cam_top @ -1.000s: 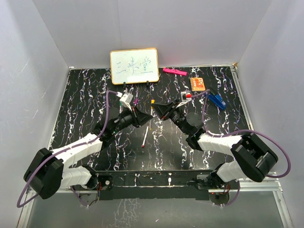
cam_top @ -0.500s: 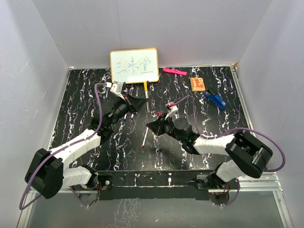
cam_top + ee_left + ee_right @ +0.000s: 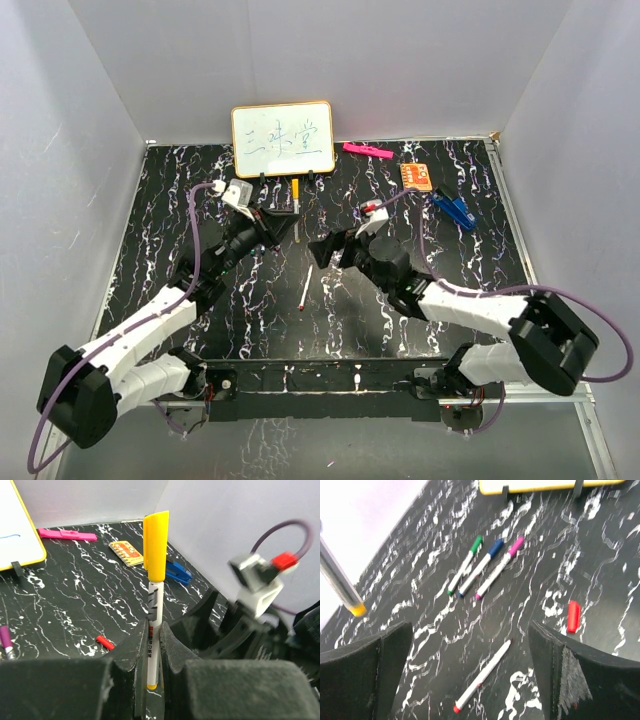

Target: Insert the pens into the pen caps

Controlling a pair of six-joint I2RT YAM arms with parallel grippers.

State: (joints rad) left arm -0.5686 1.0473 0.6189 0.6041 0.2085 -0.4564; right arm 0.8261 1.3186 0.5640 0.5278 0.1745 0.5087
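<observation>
Gaping right pincer (image 3: 468, 647) alone views a green-capped pen (image 3: 465, 564); left pincer (image 3: 154, 636) clamps a yellow-capped pen (image 3: 154, 587).

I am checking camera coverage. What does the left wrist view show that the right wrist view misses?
Left wrist only: the pink bar, orange card, blue clip, and the yellow cap of the held pen. Right wrist only: a green-capped pen, a blue-capped pen and an uncapped red-tipped pen. Both: the red cap, the whiteboard, the held pen's barrel.
</observation>
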